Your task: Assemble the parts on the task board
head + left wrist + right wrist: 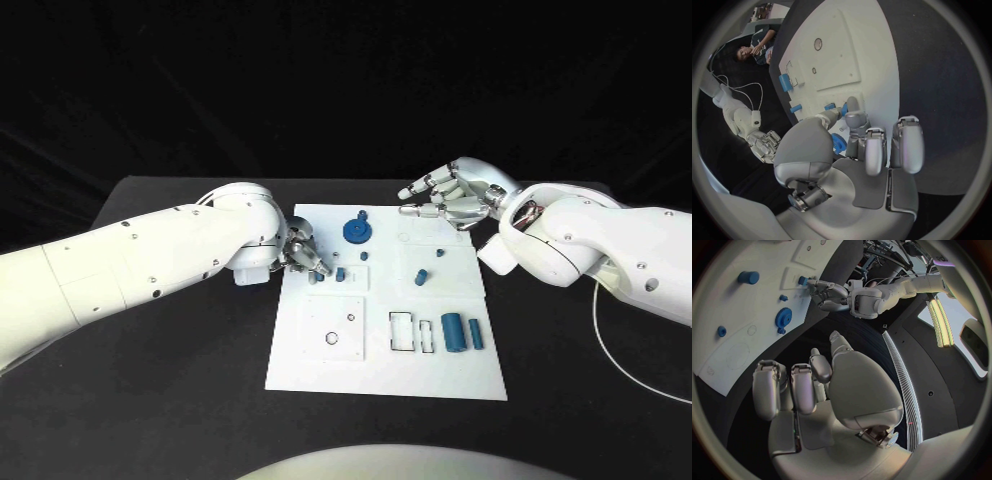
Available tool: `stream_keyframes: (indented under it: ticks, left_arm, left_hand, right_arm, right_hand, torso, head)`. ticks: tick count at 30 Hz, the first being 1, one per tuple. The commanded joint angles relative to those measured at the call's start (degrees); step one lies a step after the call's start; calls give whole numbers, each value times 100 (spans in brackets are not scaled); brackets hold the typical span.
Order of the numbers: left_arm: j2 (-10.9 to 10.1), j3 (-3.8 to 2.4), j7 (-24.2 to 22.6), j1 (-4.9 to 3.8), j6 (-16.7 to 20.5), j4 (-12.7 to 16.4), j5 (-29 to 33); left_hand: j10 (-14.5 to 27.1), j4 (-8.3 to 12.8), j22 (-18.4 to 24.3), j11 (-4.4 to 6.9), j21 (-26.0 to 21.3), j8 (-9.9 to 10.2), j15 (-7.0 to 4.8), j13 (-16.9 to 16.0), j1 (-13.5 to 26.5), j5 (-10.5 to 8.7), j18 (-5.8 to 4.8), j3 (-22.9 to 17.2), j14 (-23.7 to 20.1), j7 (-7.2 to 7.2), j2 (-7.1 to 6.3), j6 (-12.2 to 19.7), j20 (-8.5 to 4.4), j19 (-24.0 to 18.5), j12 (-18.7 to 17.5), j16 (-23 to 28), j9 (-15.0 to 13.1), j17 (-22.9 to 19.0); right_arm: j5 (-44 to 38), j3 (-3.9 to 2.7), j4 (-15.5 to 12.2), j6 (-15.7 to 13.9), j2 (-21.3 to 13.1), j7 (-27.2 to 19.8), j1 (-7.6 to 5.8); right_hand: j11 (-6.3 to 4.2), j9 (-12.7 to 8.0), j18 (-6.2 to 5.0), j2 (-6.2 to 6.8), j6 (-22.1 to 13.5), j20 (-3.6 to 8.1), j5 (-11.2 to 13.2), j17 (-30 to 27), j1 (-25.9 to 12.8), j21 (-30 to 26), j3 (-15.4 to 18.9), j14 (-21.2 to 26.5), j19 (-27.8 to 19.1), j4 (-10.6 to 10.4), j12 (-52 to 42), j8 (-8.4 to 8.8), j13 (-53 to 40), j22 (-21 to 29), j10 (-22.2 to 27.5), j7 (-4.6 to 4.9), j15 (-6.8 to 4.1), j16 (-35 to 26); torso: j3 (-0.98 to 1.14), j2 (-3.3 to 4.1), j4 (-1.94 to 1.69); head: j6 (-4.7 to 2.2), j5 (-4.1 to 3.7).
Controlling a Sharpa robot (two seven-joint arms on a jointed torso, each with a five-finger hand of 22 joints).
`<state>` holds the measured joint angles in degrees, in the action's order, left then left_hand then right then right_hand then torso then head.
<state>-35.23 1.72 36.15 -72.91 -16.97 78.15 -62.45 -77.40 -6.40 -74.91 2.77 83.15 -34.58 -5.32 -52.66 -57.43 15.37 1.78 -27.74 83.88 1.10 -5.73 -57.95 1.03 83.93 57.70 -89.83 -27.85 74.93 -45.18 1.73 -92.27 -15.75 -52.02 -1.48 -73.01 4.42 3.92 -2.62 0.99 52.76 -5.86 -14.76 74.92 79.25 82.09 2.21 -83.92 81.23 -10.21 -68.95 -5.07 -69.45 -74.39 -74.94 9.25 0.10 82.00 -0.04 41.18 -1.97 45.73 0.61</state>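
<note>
A black table (159, 400) under a dark backdrop carries the white task board (433, 375), which lies lengthwise away from the robot in the middle of the surface.

The left hand (303, 255) sits at the board's left edge, about halfway along it, with its fingers curled down toward the plate. In the left wrist view the fingertips (853, 106) close in on a small blue part (831, 106) standing on the board; whether they actually pinch it or only touch it cannot be told. A second small blue part (340, 275) stands just beside those fingers, a little further in on the board.

The right hand (450, 198) hovers above the board's far right corner, clear of the plate, palm facing the board. Its fingers (801, 385) are loosely curled and apart, and nothing lies in them.

Further from the hands, a blue gear (356, 233) lies near the board's far edge, between the two hands. A small blue peg (366, 256) stands just nearer than the gear, another small blue piece (437, 252) sits toward the board's right side, and a short blue cylinder (420, 277) stands close to the board's centre. Toward the board's near right part, a larger blue cylinder (453, 331) lies on its side with a thinner blue piece (476, 334) just beside it, next to two outlined rectangular recesses (401, 331). A raised white square panel (335, 328) with a round hole occupies the board's near left part.
</note>
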Motion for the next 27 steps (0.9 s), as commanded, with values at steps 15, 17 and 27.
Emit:
stream_keyframes:
  ticks: [15,17,27]
  left_arm:
    - [17,46,128,63,-134,-28,-97]
    - [16,45,127,63,-134,-29,-98]
    - [-70,12,101,63,175,62,-99]
  left_hand:
    - [-71,-195,-1043,-4,139,35,-43,-64,149,-11,-34,490,612,0,38,-114,-46,422,83,-17,79,1507]
    - [-76,-238,-1049,-2,143,36,-44,-66,182,-12,-36,608,612,-1,7,-126,-47,424,83,-17,92,1507]
    - [-102,-656,-1075,8,154,32,-51,-110,332,-882,-39,1560,612,-14,-81,-182,-55,428,108,-17,162,1507]
  right_arm:
    - [-13,0,4,81,10,-45,8]
    - [-12,1,5,85,9,-48,8]
    - [-12,1,7,97,7,-57,11]
  right_hand:
    - [-23,4,-95,-30,40,-2,-37,184,-44,-34,37,-311,-46,-6,5,-18,12,10,42,-2,-35,-33]
    - [-23,4,-95,-32,39,-2,-38,184,-46,-35,38,-310,-47,-7,7,-18,14,11,44,-2,-35,-33]
    - [-22,3,-96,-30,37,-2,-38,180,-51,-38,43,-310,-49,-9,8,-17,16,15,47,-1,-35,-36]
  torso:
    - [-3,1,3]
    - [-2,0,0]
    - [-6,-1,3]
  head:
    - [10,-7]
    - [12,-11]
    - [1,-21]
